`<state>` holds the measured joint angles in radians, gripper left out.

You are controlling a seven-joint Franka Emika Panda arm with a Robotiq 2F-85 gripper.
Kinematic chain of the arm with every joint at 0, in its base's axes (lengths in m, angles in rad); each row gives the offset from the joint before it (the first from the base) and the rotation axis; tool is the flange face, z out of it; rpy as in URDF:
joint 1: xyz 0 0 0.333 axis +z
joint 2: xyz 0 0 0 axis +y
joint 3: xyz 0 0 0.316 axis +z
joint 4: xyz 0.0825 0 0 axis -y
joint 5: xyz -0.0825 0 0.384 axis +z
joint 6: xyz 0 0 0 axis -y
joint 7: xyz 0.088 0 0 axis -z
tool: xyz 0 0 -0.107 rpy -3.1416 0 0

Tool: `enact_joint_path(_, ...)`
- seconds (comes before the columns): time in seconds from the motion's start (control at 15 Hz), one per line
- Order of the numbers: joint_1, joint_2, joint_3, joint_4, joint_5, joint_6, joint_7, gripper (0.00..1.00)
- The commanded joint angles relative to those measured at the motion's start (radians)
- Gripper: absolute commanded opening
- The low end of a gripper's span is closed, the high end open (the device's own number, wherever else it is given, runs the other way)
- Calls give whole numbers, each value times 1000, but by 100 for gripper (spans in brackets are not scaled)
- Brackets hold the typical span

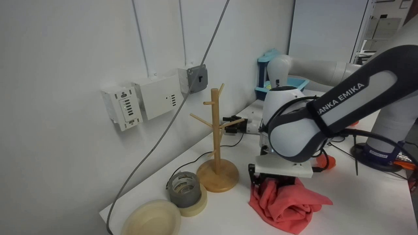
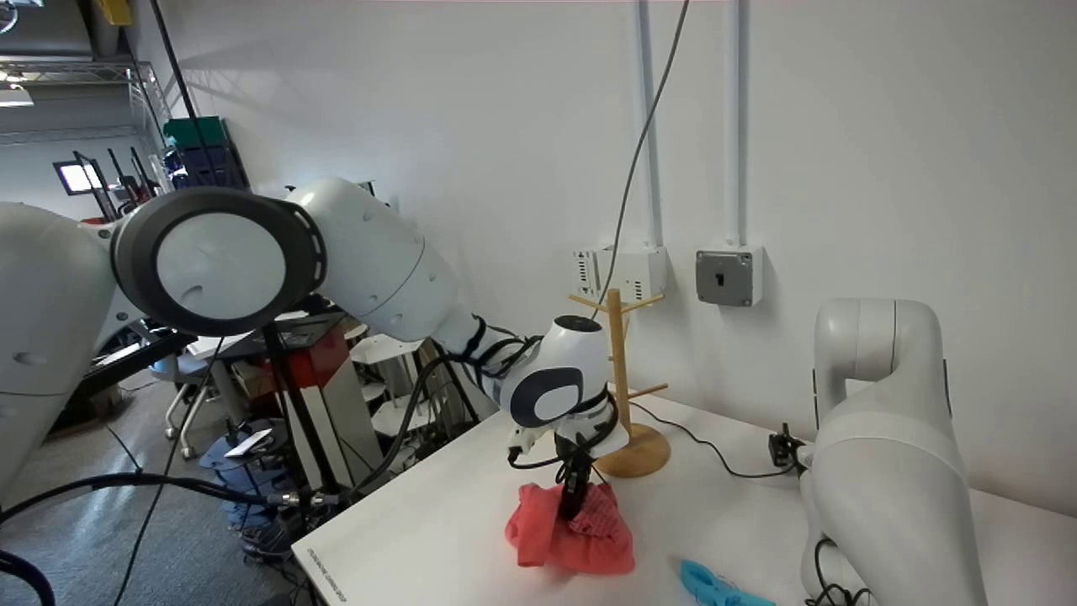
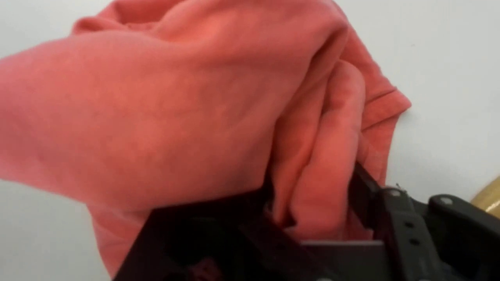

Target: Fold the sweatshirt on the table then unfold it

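In an exterior view, we find the sweatshirt (image 1: 290, 207) heaped on the smooth table (image 1: 222, 215), near and right of the wooden stand (image 1: 218, 176). The gripper (image 3: 312, 191) straddles a fold, fingers apart; we cannot tell whether they pinch it. We expect light, limp, non-slip cloth: grasp raised ridges or the hem-like edge (image 3: 386, 107). The weave looks matte, its pleats rounded.

Wrist view: the sweatshirt (image 3: 175, 117) hides where the fingers (image 3: 365, 199) end. Bowl (image 1: 152, 219) by a counter (image 1: 228, 212) corner gets chopped off in an exterior view, and the edge lettering (image 2: 326, 575) is too tiny to read.
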<state>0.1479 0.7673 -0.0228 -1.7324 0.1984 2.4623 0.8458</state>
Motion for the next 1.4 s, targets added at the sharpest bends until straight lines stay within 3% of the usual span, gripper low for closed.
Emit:
enact_joint_path(0.0,-1,-51,20,-128,8,160,-88,87)
enact_joint_path(0.13,4,-73,28,-181,10,228,-118,100)
enact_joint_path(0.73,56,-287,24,-439,6,337,-138,100)
enact_joint_path(1.33,124,-513,-12,-657,-117,401,-113,100)
